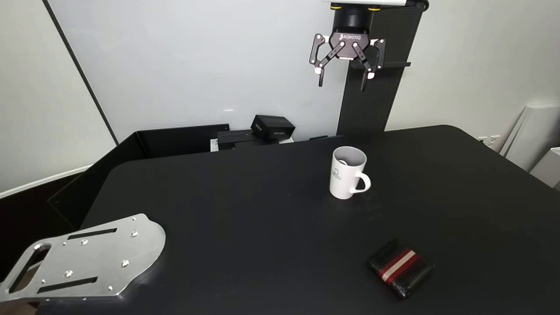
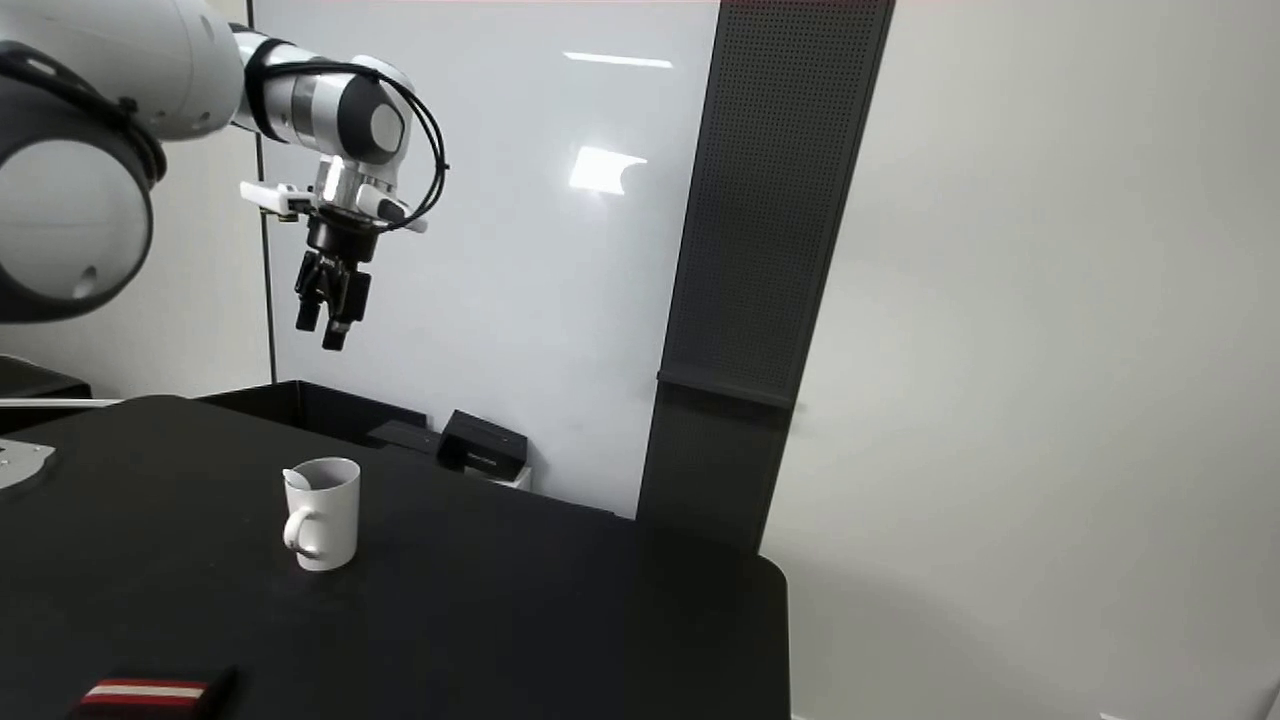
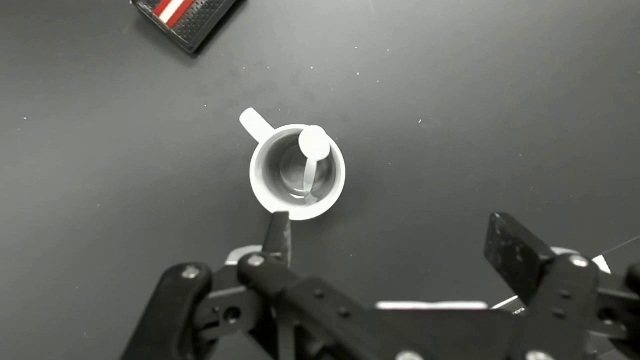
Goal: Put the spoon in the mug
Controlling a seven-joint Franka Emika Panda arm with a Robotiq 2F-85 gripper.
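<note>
The white mug stands upright on the black table, and it also shows in an exterior view. In the wrist view the mug is seen from above, handle toward the upper left. The small white spoon stands inside the mug, its rounded bowl up at the rim and its handle down. The spoon's top shows in both exterior views. My gripper is open and empty, well above the mug. It also shows in an exterior view and in the wrist view.
A black wallet with a red and white stripe lies on the table near the mug. A grey metal plate lies at a table edge. Black boxes sit beyond the back edge, before a white wall.
</note>
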